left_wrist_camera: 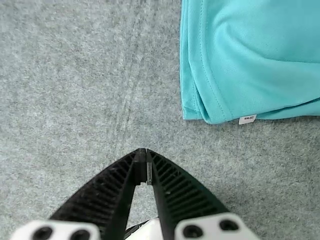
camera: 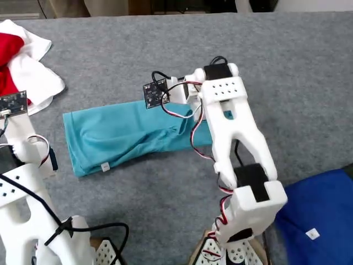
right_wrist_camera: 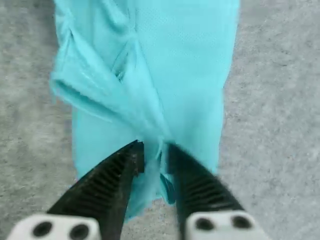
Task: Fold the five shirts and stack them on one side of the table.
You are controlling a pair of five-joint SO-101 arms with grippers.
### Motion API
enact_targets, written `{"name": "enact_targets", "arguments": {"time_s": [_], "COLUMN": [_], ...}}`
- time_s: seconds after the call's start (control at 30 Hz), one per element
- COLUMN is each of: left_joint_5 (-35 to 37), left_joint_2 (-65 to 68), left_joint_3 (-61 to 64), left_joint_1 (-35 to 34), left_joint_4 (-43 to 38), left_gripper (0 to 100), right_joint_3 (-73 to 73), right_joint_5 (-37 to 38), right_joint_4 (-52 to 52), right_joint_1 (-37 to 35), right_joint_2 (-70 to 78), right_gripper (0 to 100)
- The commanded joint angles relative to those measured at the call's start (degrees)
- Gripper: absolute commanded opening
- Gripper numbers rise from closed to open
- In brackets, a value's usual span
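1. Currently I count four garments on the grey surface (camera: 165, 44): one teal shirt (camera: 127, 132), one white shirt (camera: 33, 66), one red shirt (camera: 8, 49) and one blue shirt (camera: 320, 210).
2. The teal shirt lies near the middle of the surface. It is folded into one long strip that runs across the high view from left to right, and one small white tag (camera: 105, 167) sits at its near left corner.
3. The white and red shirts sit bunched together at the far left corner, touching each other and well apart from the teal strip. I cannot tell whether either one is folded.
4. The blue shirt lies at the near right edge, apart from the teal shirt, and carries one small white label (camera: 313, 233) of its own.
5. I have two arms on the surface. My right arm (camera: 237, 127) stretches out over the right end of the teal strip. My left arm (camera: 22, 182) stands at the near left, beside the strip's left end.
6. My right fingers (right_wrist_camera: 195, 190) are opening above the teal shirt, letting go of the cloth between the two tips.
7. My left fingers (left_wrist_camera: 175, 190) are pressed together, tips touching, above bare grey surface. The tagged corner of the teal shirt lies near them but apart.
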Motion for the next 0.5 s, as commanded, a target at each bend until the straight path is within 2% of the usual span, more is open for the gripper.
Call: {"name": "enact_targets", "arguments": {"time_s": [0.0,0.07,0.3,0.47], "left_joint_5": [0.0,0.0,0.0,0.4], "left_joint_2": [-1.0,-1.0,-1.0,-0.7], "left_joint_3": [-0.4,-0.4,-0.4,-0.4], "left_joint_1": [-0.2,-0.2,-0.4,-0.4], "left_joint_4": [0.0,0.0,0.3,-0.3], "left_gripper": [2,2,2,2], "right_joint_3": [-4.0,-4.0,-3.9,-3.9], "right_joint_5": [-0.8,-0.8,-3.4,-4.3], "right_joint_4": [1.1,1.1,1.6,8.1], "right_joint_1": [-0.2,0.0,0.4,0.0], "right_joint_2": [0.0,-0.7,-4.0,-10.9], "right_gripper": [30.8,34.5,32.0,22.3]}}
